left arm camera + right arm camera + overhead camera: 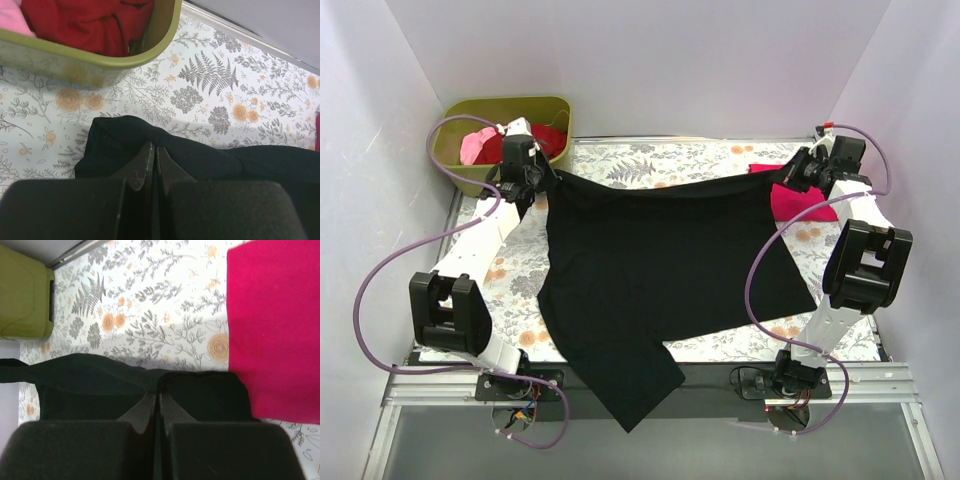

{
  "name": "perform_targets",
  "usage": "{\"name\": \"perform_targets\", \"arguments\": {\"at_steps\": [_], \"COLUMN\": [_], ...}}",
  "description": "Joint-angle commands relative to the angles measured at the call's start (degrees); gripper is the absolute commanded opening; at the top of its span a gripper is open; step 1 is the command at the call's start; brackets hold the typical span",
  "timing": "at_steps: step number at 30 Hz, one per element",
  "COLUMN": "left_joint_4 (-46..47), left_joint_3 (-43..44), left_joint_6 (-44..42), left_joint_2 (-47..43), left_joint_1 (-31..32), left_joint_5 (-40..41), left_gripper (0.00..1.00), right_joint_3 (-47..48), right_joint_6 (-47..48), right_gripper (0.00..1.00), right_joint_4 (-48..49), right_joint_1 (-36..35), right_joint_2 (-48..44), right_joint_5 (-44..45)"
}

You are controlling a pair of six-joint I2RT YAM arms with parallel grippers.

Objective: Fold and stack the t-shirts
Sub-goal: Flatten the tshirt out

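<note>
A black t-shirt (660,270) is stretched across the floral cloth, its far edge pulled taut between both arms and one sleeve hanging over the near table edge. My left gripper (542,183) (153,146) is shut on the shirt's far left corner (120,140). At the far right corner (205,387), my right gripper (790,175) (156,394) is shut on the shirt too. A folded magenta-pink t-shirt (800,202) (272,325) lies flat at the right, partly under the black one. A dark red t-shirt (545,138) (90,22) and a pale pink one (475,146) (11,15) sit in the tub.
The olive-green tub (470,170) (150,47) stands at the far left corner, close behind my left gripper. White walls enclose the table on three sides. The table's metal front rail (650,380) runs along the near edge between the arm bases.
</note>
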State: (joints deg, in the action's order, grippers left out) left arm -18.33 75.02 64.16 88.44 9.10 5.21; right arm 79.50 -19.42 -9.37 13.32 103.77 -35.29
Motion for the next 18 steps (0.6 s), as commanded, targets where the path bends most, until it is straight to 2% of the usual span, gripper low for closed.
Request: {"name": "perform_targets", "arguments": {"at_steps": [1,5,10,13,14,16,17,18], "left_joint_4": [1.5,3.1,5.4,6.9,7.2,7.4,7.4,7.3], "left_joint_3": [-2.6,-3.2,2.9,7.5,8.4,10.0,9.8,8.9], "left_joint_6": [0.3,0.9,0.4,0.5,0.5,0.5,0.7,1.1], "left_joint_2": [-3.6,-0.5,7.3,11.7,13.0,13.2,12.6,10.4], "left_joint_1": [-0.5,-0.4,-0.4,-0.4,-0.4,-0.4,-0.4,-0.4], "left_joint_5": [0.1,-0.1,0.4,-0.6,-1.8,-2.8,-3.4,-3.9], "left_gripper": [0.0,0.0,0.0,0.01,0.09,0.21,0.38,0.47], "right_joint_3": [-1.7,-0.7,6.3,9.6,10.3,11.0,9.7,8.7], "right_joint_6": [-1.0,-1.7,-2.5,-3.3,-3.1,-2.2,-1.7,-0.5], "right_gripper": [0.04,0.03,0.03,0.1,0.16,0.2,0.29,0.34], "right_joint_4": [2.2,3.6,5.8,6.6,6.7,6.5,6.5,6.2], "right_joint_1": [-0.1,-0.1,-0.3,-1.1,-1.7,-2.5,-3.4,-3.7], "right_joint_2": [-1.8,-0.2,4.9,8.1,9.2,8.9,8.3,6.2], "right_joint_5": [-0.2,0.0,-0.6,0.0,0.1,0.9,2.3,3.4]}}
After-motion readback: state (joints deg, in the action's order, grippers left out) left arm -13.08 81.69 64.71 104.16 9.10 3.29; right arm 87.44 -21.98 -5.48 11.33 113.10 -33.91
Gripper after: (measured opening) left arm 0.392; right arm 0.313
